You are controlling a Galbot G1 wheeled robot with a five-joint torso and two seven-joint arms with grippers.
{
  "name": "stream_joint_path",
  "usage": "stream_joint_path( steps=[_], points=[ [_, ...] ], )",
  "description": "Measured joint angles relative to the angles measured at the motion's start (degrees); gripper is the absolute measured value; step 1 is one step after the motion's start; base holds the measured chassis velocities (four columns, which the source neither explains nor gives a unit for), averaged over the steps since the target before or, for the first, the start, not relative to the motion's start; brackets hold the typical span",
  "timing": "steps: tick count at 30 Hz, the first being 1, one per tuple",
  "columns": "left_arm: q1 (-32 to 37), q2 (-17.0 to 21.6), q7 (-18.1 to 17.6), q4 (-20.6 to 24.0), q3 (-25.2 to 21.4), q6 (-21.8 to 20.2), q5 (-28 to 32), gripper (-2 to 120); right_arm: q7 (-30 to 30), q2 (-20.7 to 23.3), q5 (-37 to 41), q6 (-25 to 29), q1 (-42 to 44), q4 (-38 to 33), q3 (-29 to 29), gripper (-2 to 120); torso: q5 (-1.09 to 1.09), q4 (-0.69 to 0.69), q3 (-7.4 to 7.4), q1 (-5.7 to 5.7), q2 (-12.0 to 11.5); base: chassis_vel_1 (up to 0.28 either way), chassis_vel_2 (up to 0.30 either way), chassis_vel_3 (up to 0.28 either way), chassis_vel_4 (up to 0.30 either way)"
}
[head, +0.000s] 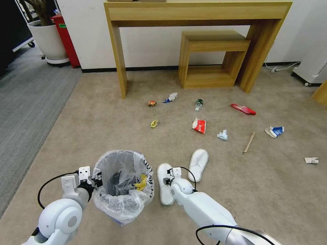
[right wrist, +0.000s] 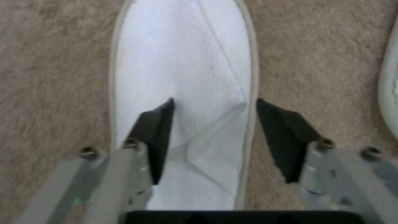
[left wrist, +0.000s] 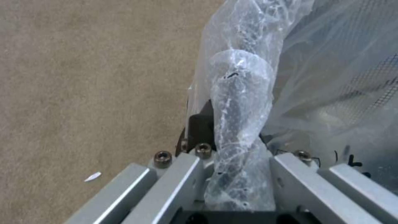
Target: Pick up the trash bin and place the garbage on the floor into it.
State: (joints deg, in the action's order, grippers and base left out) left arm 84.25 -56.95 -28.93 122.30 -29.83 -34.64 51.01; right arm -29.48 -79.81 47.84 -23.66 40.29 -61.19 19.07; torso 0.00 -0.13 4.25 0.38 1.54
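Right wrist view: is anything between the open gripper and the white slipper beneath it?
Nothing visible. The right gripper is open directly over the near white slipper, one finger above its sole, the other over the floor past its edge. The left gripper holds the trash bin rim alongside.

1. Bin (head: 122,185): see-through white bag with black writing, blue base.
2. Slippers (head: 198,164): white.
3. Carpet (head: 102,126): plain beige.
4. Wrapper (head: 199,125): red and white.
5. Carton (head: 275,131): blue and white.
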Motion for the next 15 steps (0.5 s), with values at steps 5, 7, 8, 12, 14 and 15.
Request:
stream_joint_path(
  steps=[5, 7, 8, 12, 14, 15],
  points=[
    [-0.01, -0.17, 0.33, 0.03, 0.02, 0.3, -0.09, 1, 0.15, 0.48, 0.21, 1.2, 0.28, -0.76, 1.1, 31, 0.0, 0.0, 0.0, 0.0, 0.0, 0.0, 0.0, 0.0, 0.0],
    [-0.03, -0.19, 0.67, -0.13, 0.04, 0.69, -0.32, 1, 0.26, 0.69, 0.22, 2.21, 0.32, -0.84, 2.07, 25, 0.0, 0.0, 0.0, 0.0, 0.0, 0.0, 0.0, 0.0, 0.0],
    [-0.03, -0.19, 0.67, -0.13, 0.04, 0.69, -0.32, 1, 0.26, 0.69, 0.22, 2.21, 0.32, -0.84, 2.07, 25, 0.0, 0.0, 0.0, 0.0, 0.0, 0.0, 0.0, 0.0, 0.0],
    [-0.12, -0.19, 0.85, -0.45, 0.04, 0.93, -0.39, 1, 0.44, 0.78, 0.13, 2.85, 0.33, -0.77, 2.57, 25, 0.0, 0.0, 0.0, 0.0, 0.0, 0.0, 0.0, 0.0, 0.0],
    [-0.26, -0.18, 0.97, -0.75, 0.07, 1.03, -0.46, 1, 0.83, 0.76, -0.13, 3.48, 0.35, -0.65, 2.72, 24, 0.0, 0.0, 0.0, 0.0, 0.0, 0.0, 0.0, 0.0, 0.0],
    [-0.34, -0.17, 1.0, -0.88, 0.11, 1.07, -0.52, 1, 0.89, 0.76, -0.14, 3.55, 0.36, -0.68, 2.73, 24, 0.0, 0.0, 0.0, 0.0, 0.0, 0.0, 0.0, 0.0, 0.0]
  ],
)
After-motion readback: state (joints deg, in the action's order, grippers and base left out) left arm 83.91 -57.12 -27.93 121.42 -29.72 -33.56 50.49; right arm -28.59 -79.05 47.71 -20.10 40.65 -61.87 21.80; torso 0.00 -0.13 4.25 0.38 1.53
